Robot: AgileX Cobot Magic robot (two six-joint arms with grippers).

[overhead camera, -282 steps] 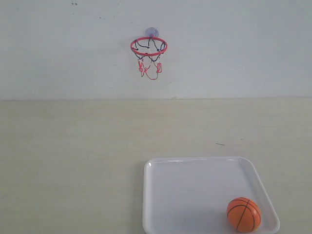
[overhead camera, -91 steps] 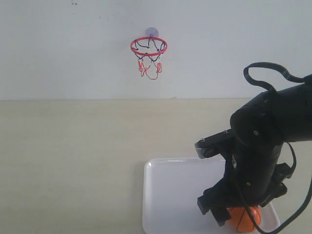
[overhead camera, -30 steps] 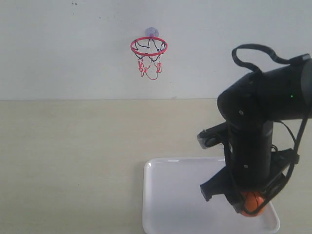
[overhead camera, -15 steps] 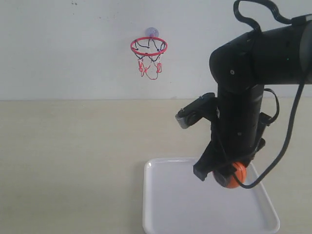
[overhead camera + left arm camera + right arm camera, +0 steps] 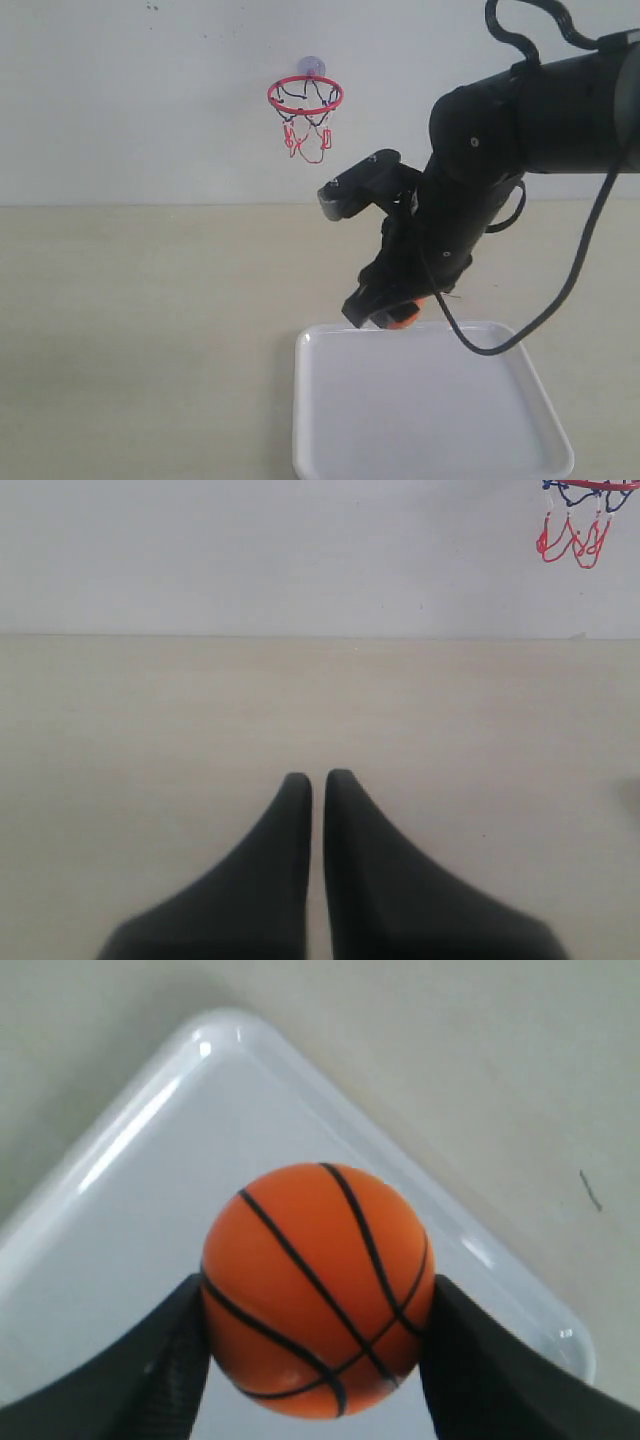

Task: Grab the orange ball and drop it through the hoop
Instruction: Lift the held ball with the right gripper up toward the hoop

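Now the right hand (image 5: 392, 314) is clamped on the orange ball (image 5: 404, 316) and has lifted it off the white tray (image 5: 300, 400) by the tabletop's (image 5: 150, 320) near edge. It hangs above the tray's far rim, heading toward the far edge, with the hoop (image 5: 305, 97) well above. The pickup looks done; the carry up to the ring remains. The left hand (image 5: 318, 783) rests with its fingers pressed together.
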